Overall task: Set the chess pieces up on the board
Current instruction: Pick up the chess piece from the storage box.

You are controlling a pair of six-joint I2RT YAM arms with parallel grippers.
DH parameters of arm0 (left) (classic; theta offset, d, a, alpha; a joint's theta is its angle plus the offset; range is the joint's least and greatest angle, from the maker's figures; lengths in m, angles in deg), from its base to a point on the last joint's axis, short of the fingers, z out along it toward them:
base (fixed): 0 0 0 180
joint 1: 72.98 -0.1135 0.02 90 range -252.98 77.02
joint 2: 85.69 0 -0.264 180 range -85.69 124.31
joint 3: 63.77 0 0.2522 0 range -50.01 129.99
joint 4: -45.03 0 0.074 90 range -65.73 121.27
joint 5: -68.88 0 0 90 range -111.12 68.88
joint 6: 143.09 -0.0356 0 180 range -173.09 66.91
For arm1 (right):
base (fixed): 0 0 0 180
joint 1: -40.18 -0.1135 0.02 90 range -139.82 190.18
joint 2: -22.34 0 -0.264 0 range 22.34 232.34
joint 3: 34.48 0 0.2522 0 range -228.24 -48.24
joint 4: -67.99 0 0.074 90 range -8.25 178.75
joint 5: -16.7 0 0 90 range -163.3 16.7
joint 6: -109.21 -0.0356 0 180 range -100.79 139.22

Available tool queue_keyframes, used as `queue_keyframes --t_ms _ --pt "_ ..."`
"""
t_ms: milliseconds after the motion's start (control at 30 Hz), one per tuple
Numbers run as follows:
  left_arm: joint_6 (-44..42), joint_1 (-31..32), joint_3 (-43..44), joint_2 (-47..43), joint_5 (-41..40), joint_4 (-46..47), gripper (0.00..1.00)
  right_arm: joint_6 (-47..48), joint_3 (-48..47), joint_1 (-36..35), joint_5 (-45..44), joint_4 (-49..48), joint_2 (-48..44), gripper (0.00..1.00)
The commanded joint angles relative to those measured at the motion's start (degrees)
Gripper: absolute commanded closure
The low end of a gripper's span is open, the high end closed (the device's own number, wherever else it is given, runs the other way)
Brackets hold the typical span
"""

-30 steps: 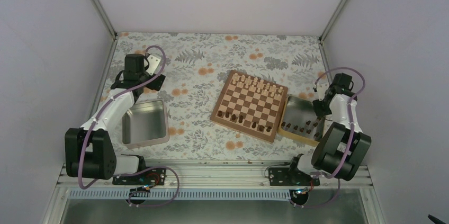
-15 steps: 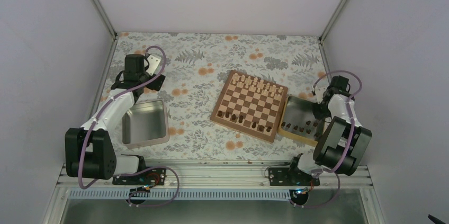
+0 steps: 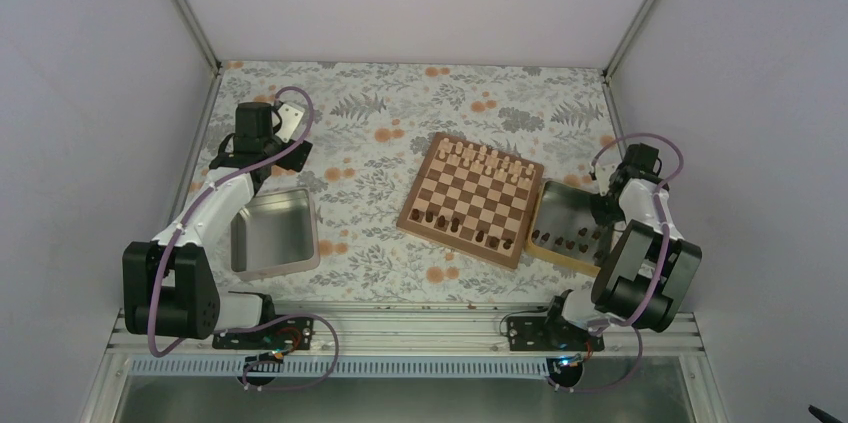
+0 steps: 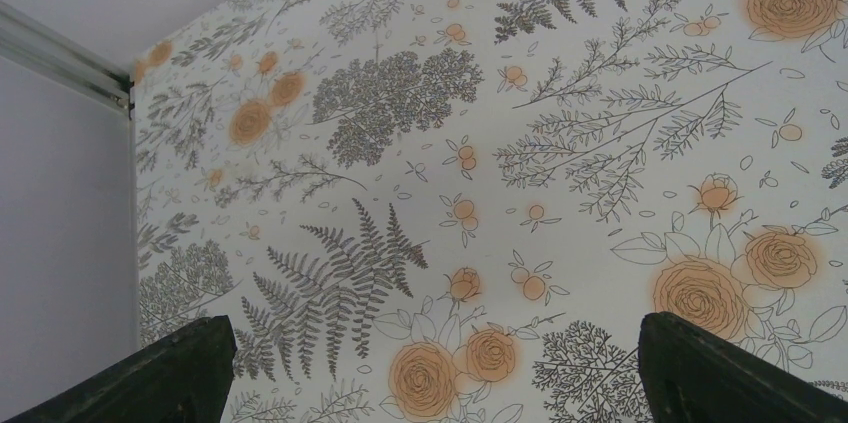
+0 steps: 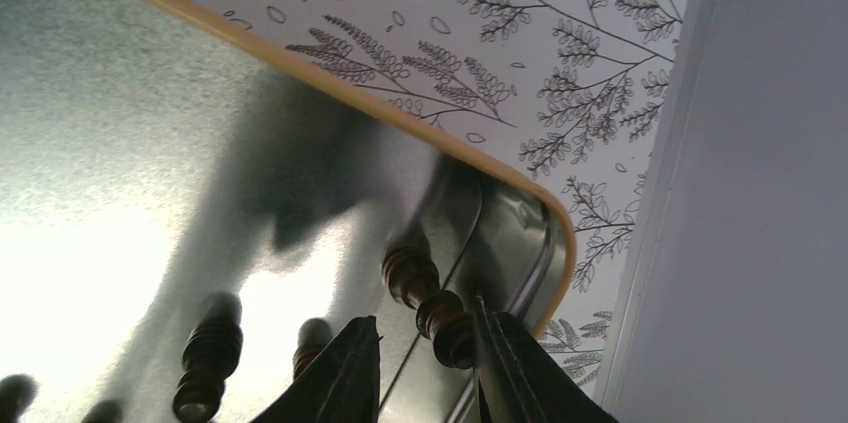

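The board (image 3: 409, 217) lies at the table's middle right, with cream pieces on its far rows and dark chess pieces (image 3: 441, 222) along its near rows. More dark pieces (image 3: 562, 239) stand in the tray (image 3: 561, 201) to its right. My right gripper (image 3: 603, 214) is down in the tray's right end. In the right wrist view it (image 5: 425, 363) is open, its jaws on either side of one dark piece (image 5: 431, 299) that touches the right finger. Other dark pieces (image 5: 205, 361) stand to the left. My left gripper (image 3: 258, 121) is open and empty (image 4: 430, 368) over the floral cloth.
A grey metal tin (image 3: 272, 233) sits near the left arm. The tray's wooden rim (image 5: 400, 119) and its corner are close behind the right gripper. The enclosure's right wall (image 5: 760, 193) stands just beyond the tray.
My right arm has moved only slightly at the tray's right end. The left arm has not moved.
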Motion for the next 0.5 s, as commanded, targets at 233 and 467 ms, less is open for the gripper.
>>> queue_keyframes --t_ms 233,467 --pt "-0.5 0.0 -0.8 -0.6 -0.1 0.9 0.00 1.5 0.1 0.3 1.1 1.8 -1.3 0.75" --pt "-0.6 -0.1 -1.0 -0.7 -0.1 1.1 0.00 1.4 -0.2 0.3 -0.6 0.8 -1.1 0.75"
